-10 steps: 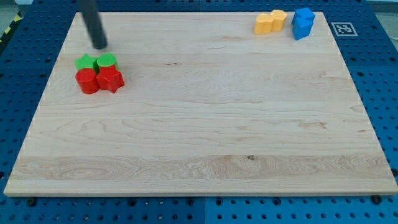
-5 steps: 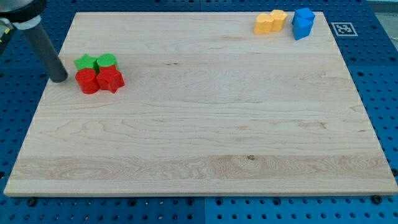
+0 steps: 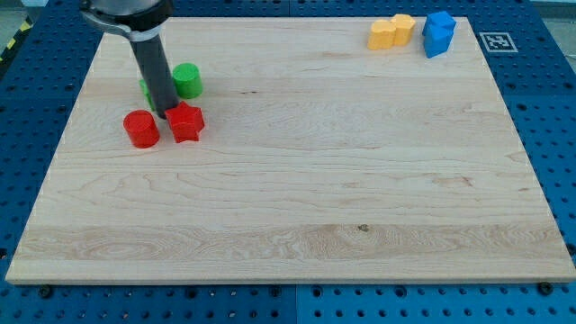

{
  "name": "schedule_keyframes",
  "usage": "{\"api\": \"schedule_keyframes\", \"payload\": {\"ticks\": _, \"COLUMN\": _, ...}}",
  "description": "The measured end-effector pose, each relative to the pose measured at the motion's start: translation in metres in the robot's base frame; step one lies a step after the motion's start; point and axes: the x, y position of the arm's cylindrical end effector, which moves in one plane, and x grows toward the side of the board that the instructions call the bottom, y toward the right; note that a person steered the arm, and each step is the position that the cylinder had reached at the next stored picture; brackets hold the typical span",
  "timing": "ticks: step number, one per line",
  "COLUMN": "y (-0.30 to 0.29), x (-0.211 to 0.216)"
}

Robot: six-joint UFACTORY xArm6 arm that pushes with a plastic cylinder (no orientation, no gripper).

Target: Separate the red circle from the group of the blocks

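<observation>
The red circle (image 3: pixel 141 129) lies at the view's left on the wooden board (image 3: pixel 297 198). A red star (image 3: pixel 185 121) sits just to its right, with a small gap between them. My tip (image 3: pixel 165 112) stands between and just above the two red blocks, touching or nearly touching the red star's left side. A green round block (image 3: pixel 187 80) is up and right of the tip. Another green block (image 3: pixel 146 89) shows only as a sliver behind the rod.
Two yellow blocks (image 3: pixel 390 31) sit together at the view's top right. Two blue blocks (image 3: pixel 438 32) sit just right of them, near the board's top edge. A printed marker tag (image 3: pixel 496 41) lies off the board's top right corner.
My tip has swept from the left of the group into its middle. The red circle, red star and green blocks have shifted right and spread apart.
</observation>
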Motion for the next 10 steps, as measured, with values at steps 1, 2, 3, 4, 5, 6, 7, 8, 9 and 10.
{"api": "schedule_keyframes", "payload": {"ticks": 1, "y": -0.033, "x": 0.003}}
{"api": "schedule_keyframes", "payload": {"ticks": 2, "y": -0.036, "x": 0.019}}
{"api": "schedule_keyframes", "payload": {"ticks": 3, "y": -0.017, "x": 0.036}}
{"api": "schedule_keyframes", "payload": {"ticks": 4, "y": -0.002, "x": 0.046}}
{"api": "schedule_keyframes", "payload": {"ticks": 5, "y": -0.009, "x": 0.052}}
{"api": "schedule_keyframes", "payload": {"ticks": 6, "y": -0.028, "x": 0.073}}
{"api": "schedule_keyframes", "payload": {"ticks": 7, "y": -0.028, "x": 0.095}}
{"api": "schedule_keyframes", "payload": {"ticks": 8, "y": -0.002, "x": 0.097}}
{"api": "schedule_keyframes", "payload": {"ticks": 9, "y": 0.036, "x": 0.097}}
{"api": "schedule_keyframes", "payload": {"ticks": 10, "y": 0.057, "x": 0.105}}
